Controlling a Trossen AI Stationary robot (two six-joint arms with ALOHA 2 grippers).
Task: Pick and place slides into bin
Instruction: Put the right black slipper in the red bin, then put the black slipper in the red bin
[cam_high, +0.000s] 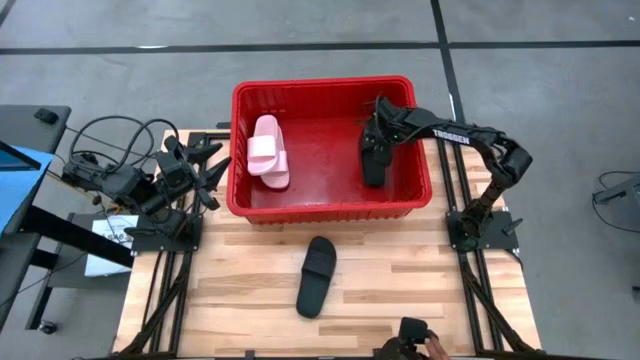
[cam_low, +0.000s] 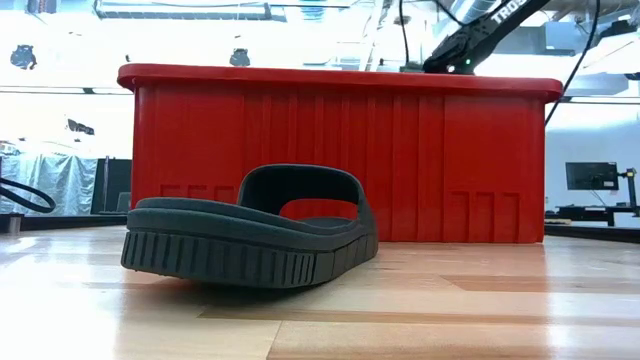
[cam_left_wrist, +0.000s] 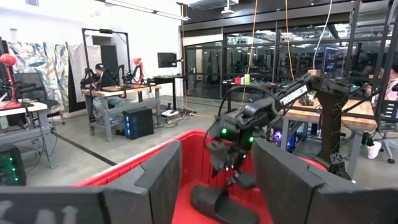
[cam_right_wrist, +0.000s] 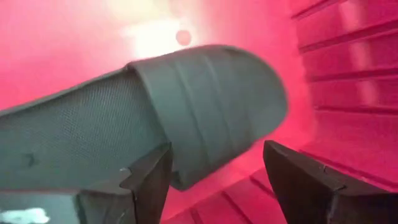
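The red bin (cam_high: 330, 208) stands at the table's far middle. Two pale pink slides lie overlapping in the bin at the left. One black slide (cam_high: 373, 162) is in the bin at the right, under my right gripper (cam_high: 378, 128), which reaches down into the bin with its fingers open (cam_right_wrist: 214, 180). In the right wrist view the slide's strap (cam_right_wrist: 211, 106) lies just beyond the fingers. A second black slide (cam_high: 317, 276) rests sole-down on the table in front of the bin (cam_low: 250, 235). My left gripper (cam_high: 208, 170) waits open, left of the bin (cam_left_wrist: 214, 186). My right gripper's open fingers stand on either side of the black slide's strap end (cam_right_wrist: 186, 155), coming from above. I cannot tell whether a finger touches the slide. The slide lies low in the bin, below the gripper, as the left wrist view shows (cam_left_wrist: 224, 208).
Cables and a dark box (cam_high: 100, 175) lie off the table's left edge. A person's hand with a dark thing (cam_high: 420, 342) shows at the near edge. Bare wood lies around the black slide on the table (cam_high: 420, 280).
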